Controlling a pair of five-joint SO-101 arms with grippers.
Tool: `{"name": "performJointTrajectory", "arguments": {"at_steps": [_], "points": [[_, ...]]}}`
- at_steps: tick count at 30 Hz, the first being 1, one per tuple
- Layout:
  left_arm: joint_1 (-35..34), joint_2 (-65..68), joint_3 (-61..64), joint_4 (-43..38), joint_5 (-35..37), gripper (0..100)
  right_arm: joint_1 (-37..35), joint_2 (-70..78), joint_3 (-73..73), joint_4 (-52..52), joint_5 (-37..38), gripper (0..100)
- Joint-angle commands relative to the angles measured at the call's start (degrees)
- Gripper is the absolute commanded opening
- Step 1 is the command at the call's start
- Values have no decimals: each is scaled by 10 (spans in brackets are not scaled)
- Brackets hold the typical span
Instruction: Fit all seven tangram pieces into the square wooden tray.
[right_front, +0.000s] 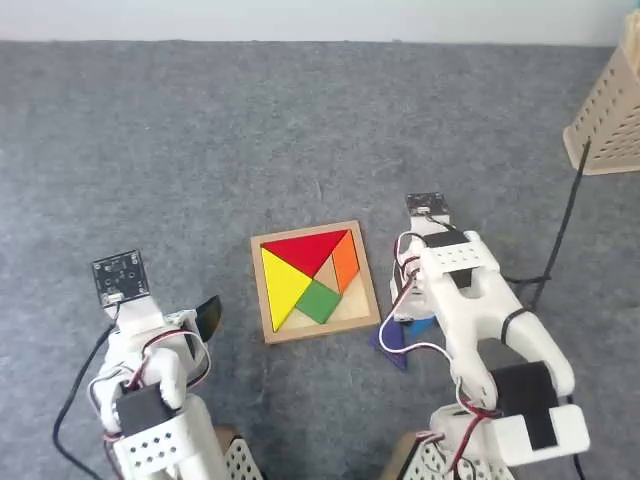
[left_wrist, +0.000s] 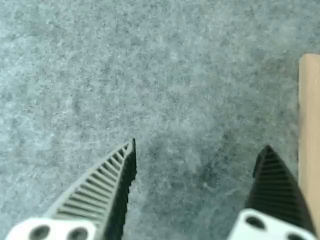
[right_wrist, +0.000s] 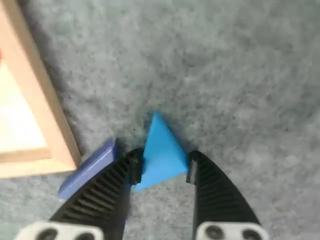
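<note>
The square wooden tray (right_front: 352, 303) lies on the grey carpeted table (right_front: 200, 130) between the two arms. It holds four tangram pieces: a large red triangle (right_front: 305, 250) along its far edge, a large yellow triangle (right_front: 280, 285) against its left side, an orange parallelogram (right_front: 346, 262) at the right, and a green square (right_front: 319, 298) tucked below them, with bare wood showing near the tray's near-right corner. Just off that corner, the right gripper (right_wrist: 163, 162) has its jaws clamped on a light blue triangular piece (right_wrist: 160, 157), one finger against each side; whether the piece is clear of the carpet cannot be told. A dark blue flat piece (right_wrist: 87, 167) lies beside it, close to the tray's rim. The left gripper (left_wrist: 200, 145) hangs over bare carpet left of the tray with its jaws wide apart, holding nothing. A perforated wooden box (right_front: 610, 110) stands at the far right edge.
</note>
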Motion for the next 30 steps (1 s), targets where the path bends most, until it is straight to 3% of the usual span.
{"name": "performJointTrajectory", "arguments": {"at_steps": [1, 9, 14, 18, 22, 30], "points": [[-3, -8, -7, 4, -1, 354, 19, -37, -28, -6, 108, 49], [-3, -8, -7, 4, -1, 354, -11, -153, -69, 58, 176, 48], [-3, -8, -7, 4, -1, 354, -89, -160, -149, 94, 240, 44], [-3, -8, -7, 4, -1, 354, -192, -114, -185, 76, 252, 44], [-3, -8, -7, 4, -1, 354, -282, -65, -188, 20, 319, 43], [-3, -8, -7, 4, -1, 354, -342, 5, -186, -35, 401, 43]]}}
